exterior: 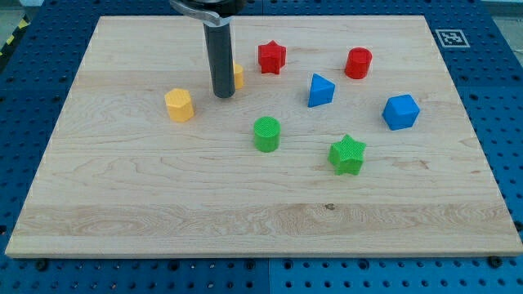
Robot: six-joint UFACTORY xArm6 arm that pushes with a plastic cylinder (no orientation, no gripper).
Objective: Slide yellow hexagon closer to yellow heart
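Wooden board [261,220] fills most of the view on a blue pegboard table [33,33]. Coming down from the top edge, my rod ends in my tip [224,95], which carries no jaws, so it holds nothing. It stands just in front of the yellow heart [237,76], largely hiding it. Toward the left edge, near the tip but apart from it, sits the yellow hexagon [179,104]. Toward the right edge is a blue cube [400,112]; mid-board are a green star [347,154] and green cylinder [266,133].
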